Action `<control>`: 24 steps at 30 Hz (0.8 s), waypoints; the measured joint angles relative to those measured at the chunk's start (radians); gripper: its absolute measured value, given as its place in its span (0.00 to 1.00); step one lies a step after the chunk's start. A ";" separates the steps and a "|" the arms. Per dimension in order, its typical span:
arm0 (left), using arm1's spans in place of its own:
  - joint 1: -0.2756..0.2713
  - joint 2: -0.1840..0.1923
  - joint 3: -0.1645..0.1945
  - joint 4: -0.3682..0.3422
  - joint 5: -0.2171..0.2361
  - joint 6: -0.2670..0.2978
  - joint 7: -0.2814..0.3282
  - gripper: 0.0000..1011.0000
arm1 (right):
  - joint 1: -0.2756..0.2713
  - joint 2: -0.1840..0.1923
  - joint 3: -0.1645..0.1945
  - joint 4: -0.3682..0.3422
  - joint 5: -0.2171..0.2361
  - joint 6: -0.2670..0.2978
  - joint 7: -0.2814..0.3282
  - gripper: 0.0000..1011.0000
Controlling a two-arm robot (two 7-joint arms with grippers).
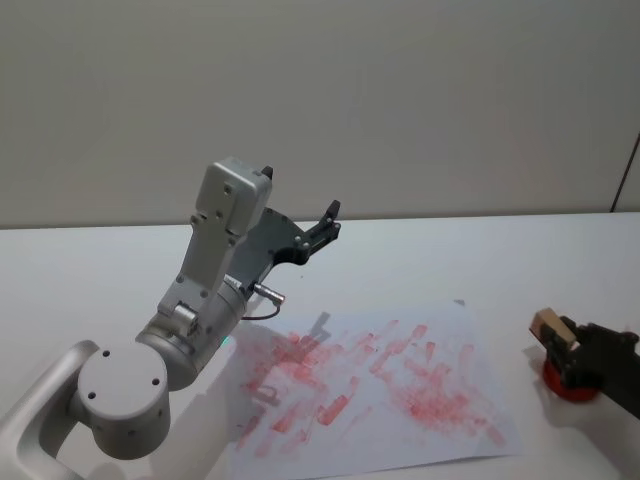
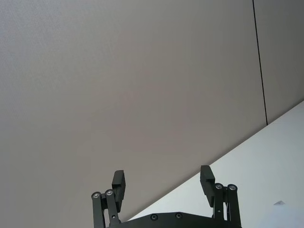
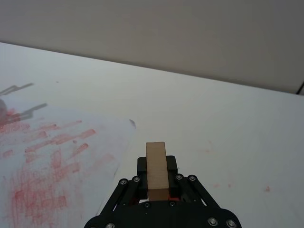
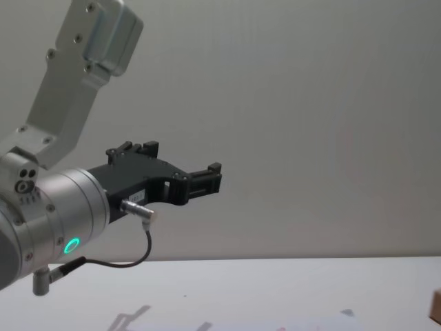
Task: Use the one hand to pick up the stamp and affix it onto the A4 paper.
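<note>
Right gripper point(image 1: 565, 340) sits at the right edge of the worktop point(image 1: 480, 260), just off the right side of the A4 paper point(image 1: 400, 380). Its fingers are pinched on the stamp point(image 1: 546, 324). The right wrist view shows the tan block clamped by its two sides, with its upper end standing out past the fingertips.

The grip is low on the block, presumably to keep the printing face pointing down and square to the sheet.

Below the held stamp lies a red ink pad point(image 1: 560, 390). Whether the face touches the pad cannot be told.

The paper lies flat and is covered with red smears across most of its area. The cleanest patch appears to be at the far right corner.

Left gripper point(image 2: 162, 173) is raised well above the worktop and points toward the back wall, fingers spread and holding nothing. It is judged parked, clear of the sheet, so the right arm has free travel.

Judged stage: stamp in hand, not yet on the paper. Next comes a short carry left and a straight press down.
</note>
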State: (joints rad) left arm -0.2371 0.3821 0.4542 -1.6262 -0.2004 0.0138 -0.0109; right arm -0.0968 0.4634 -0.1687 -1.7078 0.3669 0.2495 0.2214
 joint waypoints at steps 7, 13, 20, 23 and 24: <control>0.000 0.000 0.000 0.000 0.000 0.000 0.000 0.99 | 0.047 -0.014 -0.012 0.017 -0.033 -0.036 0.082 0.21; 0.000 0.000 0.000 0.000 0.000 0.000 0.000 0.99 | 0.097 -0.035 -0.026 0.045 -0.049 -0.061 0.163 0.21; 0.000 0.000 0.000 0.000 0.000 0.000 0.000 0.99 | 0.164 -0.069 -0.048 0.102 -0.057 -0.075 0.267 0.21; 0.000 0.000 0.000 0.000 0.000 0.000 0.000 0.99 | 0.194 -0.085 -0.058 0.133 -0.059 -0.075 0.316 0.21; 0.000 0.000 0.000 0.000 0.000 0.000 0.000 0.99 | 0.201 -0.089 -0.061 0.141 -0.060 -0.074 0.328 0.21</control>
State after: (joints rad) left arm -0.2372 0.3821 0.4542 -1.6262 -0.2004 0.0138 -0.0110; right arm 0.1044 0.3740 -0.2299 -1.5664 0.3068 0.1758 0.5490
